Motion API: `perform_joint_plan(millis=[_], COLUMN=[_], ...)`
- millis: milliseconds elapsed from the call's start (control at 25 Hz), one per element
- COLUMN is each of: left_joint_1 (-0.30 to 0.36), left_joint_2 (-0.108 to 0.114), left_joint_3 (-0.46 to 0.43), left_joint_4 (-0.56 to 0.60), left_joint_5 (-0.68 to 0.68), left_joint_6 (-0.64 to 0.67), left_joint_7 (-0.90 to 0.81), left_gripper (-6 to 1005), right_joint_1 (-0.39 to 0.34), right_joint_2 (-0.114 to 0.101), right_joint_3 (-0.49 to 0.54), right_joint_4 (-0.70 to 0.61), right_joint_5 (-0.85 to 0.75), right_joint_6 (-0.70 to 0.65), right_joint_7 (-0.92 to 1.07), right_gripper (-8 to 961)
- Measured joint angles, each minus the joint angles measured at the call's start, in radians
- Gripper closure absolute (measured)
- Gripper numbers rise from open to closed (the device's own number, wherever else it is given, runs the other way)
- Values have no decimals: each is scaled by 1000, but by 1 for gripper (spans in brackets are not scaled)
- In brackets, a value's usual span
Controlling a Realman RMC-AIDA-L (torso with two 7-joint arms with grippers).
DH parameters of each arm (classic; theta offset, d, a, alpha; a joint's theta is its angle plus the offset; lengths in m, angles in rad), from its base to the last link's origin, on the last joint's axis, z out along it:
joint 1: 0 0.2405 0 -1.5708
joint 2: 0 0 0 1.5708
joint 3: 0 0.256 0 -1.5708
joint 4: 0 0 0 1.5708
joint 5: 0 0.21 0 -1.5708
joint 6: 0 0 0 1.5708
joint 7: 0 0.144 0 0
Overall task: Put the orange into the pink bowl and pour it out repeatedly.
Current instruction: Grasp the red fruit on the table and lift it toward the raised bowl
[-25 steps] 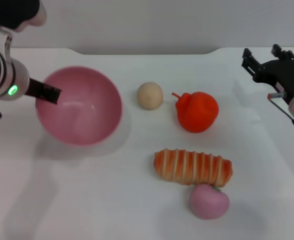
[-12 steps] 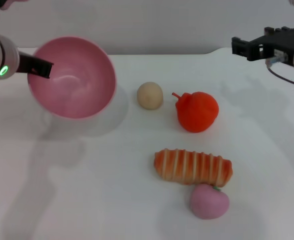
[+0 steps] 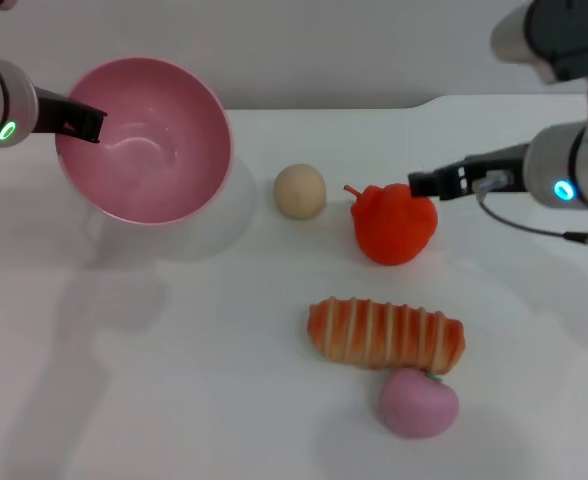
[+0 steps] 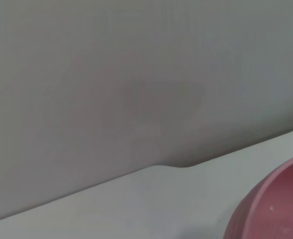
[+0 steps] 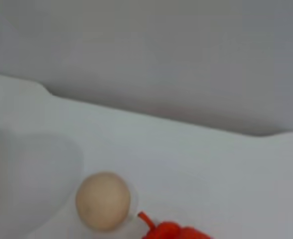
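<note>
While left gripper is clamped on rim of pink bowl, holding it tilted off the table, orange sits just below right gripper tip; R jaw state: can't tell. Step: reach for orange; next needs R to drop and grasp it.

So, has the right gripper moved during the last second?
Yes. The right gripper has come down from the table's far right edge and inward to the orange, which has not moved.
</note>
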Motion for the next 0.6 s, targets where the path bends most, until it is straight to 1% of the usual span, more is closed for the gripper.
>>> perform_joint_plan(millis=[240,600], left_joint_1=[-1,-6], left_joint_2=[-2,0], left_joint_3=[-2,-3], left_joint_4=[-6,-21], left_joint_5=[-7,-34], left_joint_6=[5,11], left_joint_7=[24,48], left_gripper=[958,958], right_joint_1=[50,135], right_joint_2=[0,1], right_joint_3=[-4,-7], right_joint_4=[118,264], right_joint_5=[61,93], right_joint_6=[-56,-95], right_joint_7=[-5,-31], right_gripper=[280,299])
